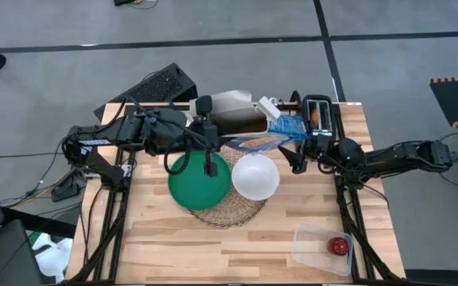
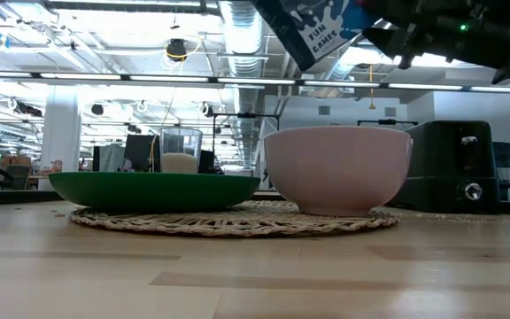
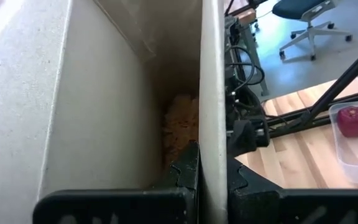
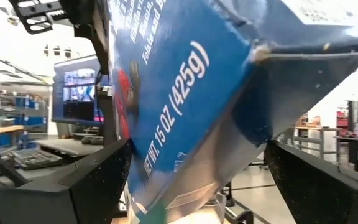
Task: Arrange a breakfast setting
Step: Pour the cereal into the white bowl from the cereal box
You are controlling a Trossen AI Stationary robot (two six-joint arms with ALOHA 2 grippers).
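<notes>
1. Your left gripper (image 1: 210,121) was clamped tight on one wall of the open carton (image 1: 253,131). It held the box in the air at the back of the table (image 1: 173,246), tipped on its side with the printed end toward the right gripper. The left wrist view showed cereal (image 3: 180,124) lying deep inside the box, so a steep tilt was needed before anything would slide out.
2. The green plate (image 1: 199,181) sat on the woven mat (image 1: 229,213) just left of the bowl, the two nearly touching. You had to keep the mouth of the box over the bowl and not over the plate.
3. A glass (image 2: 180,151) stood behind the plate in the low view, so any swing of the box called for care there.
4. Your right gripper (image 1: 299,159) stood spread wide around the printed end of the box, one finger to each side. I could not tell whether the fingers pressed on it. A light steadying hold there would have let you tip the box slowly and pour in small amounts.
5. The toaster (image 1: 318,117) stood just behind the right gripper, leaving little room to back away.
6. The apple (image 1: 339,245) lay in the plastic tub (image 1: 323,248) at the front right corner, well apart from the mat and not yet set out.
</notes>
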